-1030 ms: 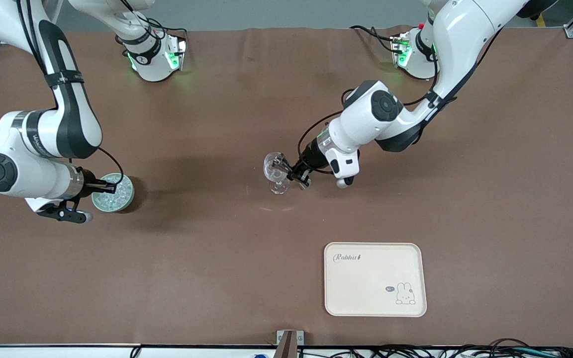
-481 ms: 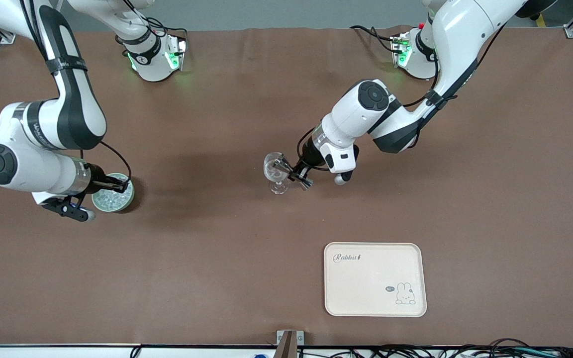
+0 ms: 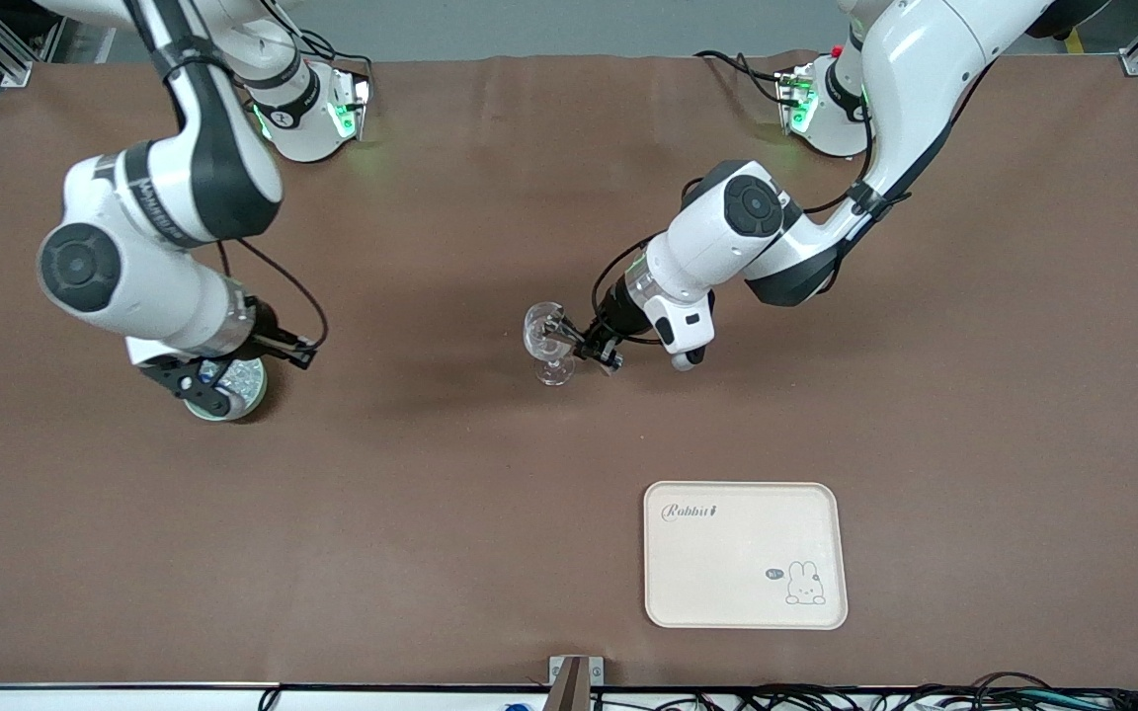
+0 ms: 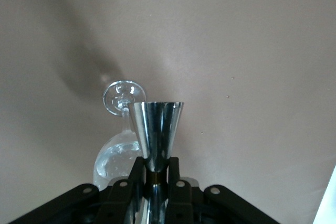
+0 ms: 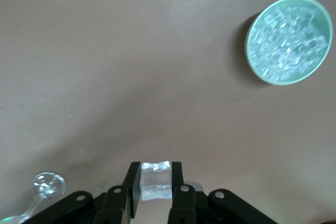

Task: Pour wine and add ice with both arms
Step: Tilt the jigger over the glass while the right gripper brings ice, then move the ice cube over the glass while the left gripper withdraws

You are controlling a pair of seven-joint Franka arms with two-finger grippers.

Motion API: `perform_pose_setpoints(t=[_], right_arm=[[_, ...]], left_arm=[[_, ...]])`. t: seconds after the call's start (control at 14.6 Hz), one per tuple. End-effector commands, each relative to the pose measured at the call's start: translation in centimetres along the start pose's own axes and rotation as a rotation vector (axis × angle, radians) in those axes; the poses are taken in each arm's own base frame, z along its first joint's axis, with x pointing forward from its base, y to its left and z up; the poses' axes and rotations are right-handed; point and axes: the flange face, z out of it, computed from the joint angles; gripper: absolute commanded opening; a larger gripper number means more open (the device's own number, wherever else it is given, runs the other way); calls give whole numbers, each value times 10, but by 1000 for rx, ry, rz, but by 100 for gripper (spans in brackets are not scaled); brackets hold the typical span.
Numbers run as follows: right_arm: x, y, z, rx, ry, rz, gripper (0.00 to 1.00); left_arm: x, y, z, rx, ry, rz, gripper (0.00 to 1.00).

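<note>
Aloft, ice cube (image 5: 155,179) between right fingers (image 5: 176,178)

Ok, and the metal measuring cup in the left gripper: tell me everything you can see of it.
The measuring cup is a polished, mirror-bright metal jigger: a cone flaring to a round rim, narrowing to a thin waist with a second cone partly hidden below. The left gripper is shut on that waist. The left wrist view shows it close beside the bowl of the wine glass; whether they touch I cannot tell. In the front view it is a small silver shape at the gripper's tip beside the glass, mid-table. Whether it holds anything does not show.
</note>
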Motion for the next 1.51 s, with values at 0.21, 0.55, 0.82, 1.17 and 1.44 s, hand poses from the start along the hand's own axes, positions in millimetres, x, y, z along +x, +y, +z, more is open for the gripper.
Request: perform_pose_setpoints(t=[0.21, 0.55, 0.82, 1.17, 1.44], right_arm=[[-58, -58, -24, 79, -19, 87, 1], [-108, -103, -25, 162, -22, 121, 2], [-136, -140, -27, 247, -22, 163, 2], [-154, -183, 16, 256, -8, 182, 3], [-166, -191, 23, 263, -3, 170, 3]], left_arm=[[10, 6, -4, 54, -136, 0, 0], [41, 13, -19, 76, -194, 8, 1], [86, 21, -35, 86, -267, 0, 1], [173, 28, -38, 2, -374, -24, 1], [229, 56, -25, -99, -446, -127, 1]])
